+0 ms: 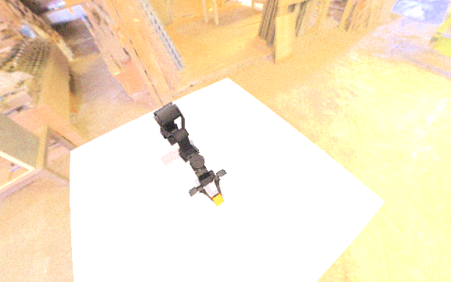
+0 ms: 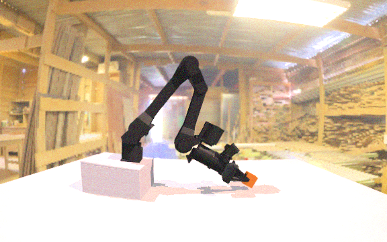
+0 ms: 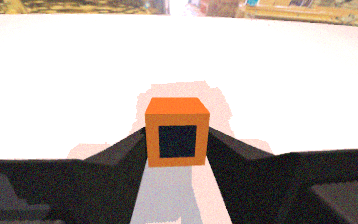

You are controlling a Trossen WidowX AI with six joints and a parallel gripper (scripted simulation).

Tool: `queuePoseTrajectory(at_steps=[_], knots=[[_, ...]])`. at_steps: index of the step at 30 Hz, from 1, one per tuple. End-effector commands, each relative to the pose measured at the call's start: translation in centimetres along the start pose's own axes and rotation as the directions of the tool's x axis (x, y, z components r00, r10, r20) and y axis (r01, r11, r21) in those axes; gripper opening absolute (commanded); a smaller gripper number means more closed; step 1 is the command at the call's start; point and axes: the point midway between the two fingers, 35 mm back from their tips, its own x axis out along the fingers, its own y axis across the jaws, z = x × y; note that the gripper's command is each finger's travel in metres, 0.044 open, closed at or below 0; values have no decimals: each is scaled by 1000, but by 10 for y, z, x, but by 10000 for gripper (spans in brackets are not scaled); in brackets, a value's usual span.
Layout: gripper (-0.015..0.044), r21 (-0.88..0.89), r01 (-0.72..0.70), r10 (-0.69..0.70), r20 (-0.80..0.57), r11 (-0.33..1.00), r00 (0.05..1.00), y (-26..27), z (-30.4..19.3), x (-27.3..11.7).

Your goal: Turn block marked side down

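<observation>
From here I see the tool point(image 1: 215, 196) point(image 2: 247, 181) point(image 3: 176, 131) clamped on the orange block point(image 1: 218, 200) point(image 2: 251, 179) point(image 3: 177, 106), slanting downward and outward. The block sits tilted between the fingertips, low over the white table point(image 1: 288, 196) point(image 2: 193, 218) point(image 3: 55, 65); its dark square mark point(image 3: 177, 141) faces back toward the wrist camera.

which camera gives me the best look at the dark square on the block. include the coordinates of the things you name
The wrist view: the dark square point(image 3: 177, 141) faces that camera, whole. The top and exterior views show the orange block point(image 1: 218, 200) point(image 2: 251, 179) point(image 3: 177, 106), but I can't make out its square there.
</observation>
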Motion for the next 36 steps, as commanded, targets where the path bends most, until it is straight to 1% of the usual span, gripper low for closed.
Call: queuePoseTrajectory(at_steps=[1,7,24,36], knots=[[0,-4,4,-4,4,1000,1000,-1,1,0],[0,-4,4,-4,4,1000,1000,-1,1,0],[440,-4,4,-4,4,1000,1000,-1,1,0],[440,-4,4,-4,4,1000,1000,-1,1,0]])
